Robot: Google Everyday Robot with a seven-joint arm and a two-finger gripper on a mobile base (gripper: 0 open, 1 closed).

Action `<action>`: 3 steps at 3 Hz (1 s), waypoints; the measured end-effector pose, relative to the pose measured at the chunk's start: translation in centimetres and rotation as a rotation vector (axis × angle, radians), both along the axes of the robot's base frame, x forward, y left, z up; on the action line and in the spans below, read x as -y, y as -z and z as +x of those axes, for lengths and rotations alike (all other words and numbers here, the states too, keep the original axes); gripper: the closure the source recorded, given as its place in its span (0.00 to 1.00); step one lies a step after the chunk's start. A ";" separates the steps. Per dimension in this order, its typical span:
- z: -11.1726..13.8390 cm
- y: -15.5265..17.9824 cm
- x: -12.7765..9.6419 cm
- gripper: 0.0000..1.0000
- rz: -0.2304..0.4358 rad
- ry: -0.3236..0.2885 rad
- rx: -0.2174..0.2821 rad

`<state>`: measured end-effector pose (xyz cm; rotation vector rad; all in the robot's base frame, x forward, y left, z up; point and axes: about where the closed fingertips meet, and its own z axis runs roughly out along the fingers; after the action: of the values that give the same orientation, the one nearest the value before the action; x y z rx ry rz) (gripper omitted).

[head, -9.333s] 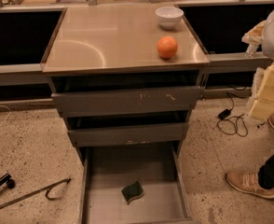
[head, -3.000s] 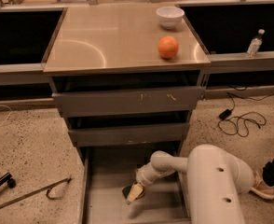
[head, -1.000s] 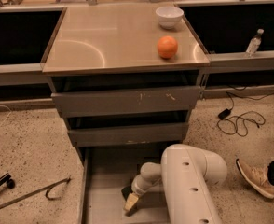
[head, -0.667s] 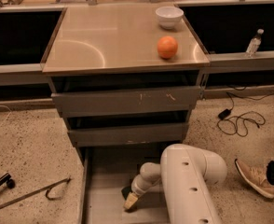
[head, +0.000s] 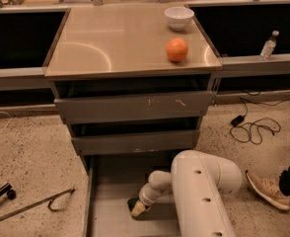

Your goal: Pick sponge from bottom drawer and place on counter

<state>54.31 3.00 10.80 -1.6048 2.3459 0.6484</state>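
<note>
On the plain grey floor of the pulled-out bottom drawer (head: pixel 105 216), the lowest, wide, shallow metal tray of the cabinet, lay the small dark green sponge (head: pixel 131 202). It sat about midway between the drawer's left and right walls, and only a dark sliver of it showed. The gripper (head: pixel 137 210), pale and tan at its tip, pressed down on the sponge's right side. Whether it had hold of the sponge could not be told. The robot's bulky white arm (head: pixel 199 191) reached in over the drawer's right side and hid that wall.

Above the open tray, the two upper grey drawers stood partly pulled out, the middle one (head: pixel 135 143) just above it and the scratched top one (head: pixel 132 107) higher. The shiny beige-grey metal counter (head: pixel 110 38) capped the cabinet. A round orange (head: pixel 177 50) rested near its right edge, and a small white bowl (head: pixel 179 18) stood close to its back right corner, apart from the fruit.

On the long grey ledge to the right stood a clear water bottle (head: pixel 268 44). A black cable (head: pixel 251 130) lay coiled on the speckled floor (head: pixel 26 152) right of the cabinet, with a person's tan shoe (head: pixel 266 189) nearer the right edge. A thin metal rod (head: pixel 31 206) lay on the floor to the left.
</note>
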 end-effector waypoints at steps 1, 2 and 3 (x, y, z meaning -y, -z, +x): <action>0.0 -0.2 0.0 0.89 0.000 0.000 0.000; 0.5 -2.7 0.4 1.00 0.077 -0.001 -0.003; 3.6 -11.2 1.4 1.00 0.298 0.019 0.042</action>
<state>57.87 1.62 22.03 -1.4474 2.1126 0.9014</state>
